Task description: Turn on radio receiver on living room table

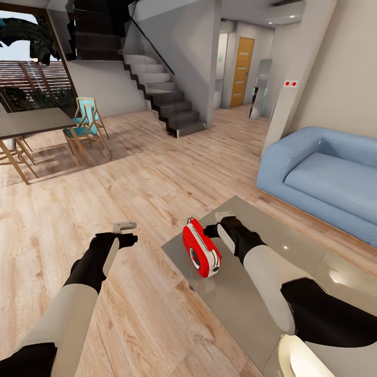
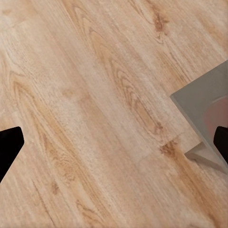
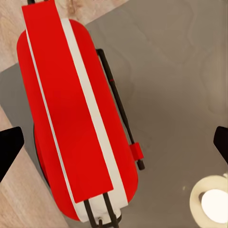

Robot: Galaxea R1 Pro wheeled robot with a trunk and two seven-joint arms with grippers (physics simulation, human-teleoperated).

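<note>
Presently catalogued, largest first. Living room: light wood plank floor [image 1: 157, 178], beige walls. Staircase [image 1: 162, 94], dark-sided with pale treads, at the far side; orange door [image 1: 242, 70] beyond it. Sofa [image 1: 324, 173], light blue, at the right, well apart from the robot's arms. Dining table [image 1: 29, 123], dark top, at the far left with wooden chairs [image 1: 86, 128] having teal seats. Table [image 1: 262, 309], low, glossy grey-beige top, lower right; one corner of it reaches toward the floor between the two arms.

Radio receiver [image 1: 201, 248]: bright red, white trim, round dial; stands on the table near that corner, its broad red handle along the top. Right wrist view: red body [image 3: 71, 118] close below the camera, on the grey top.

Right gripper [image 1: 224, 222]: just beside the radio on its right; whether it touches cannot be told. Fingers [image 3: 9, 147] stand wide apart at the edges of the right wrist view, holding nothing.

Left gripper [image 1: 125, 233]: over bare floor, left of the table corner, near it. Fingers [image 2: 9, 145] spread wide, holding nothing.
</note>
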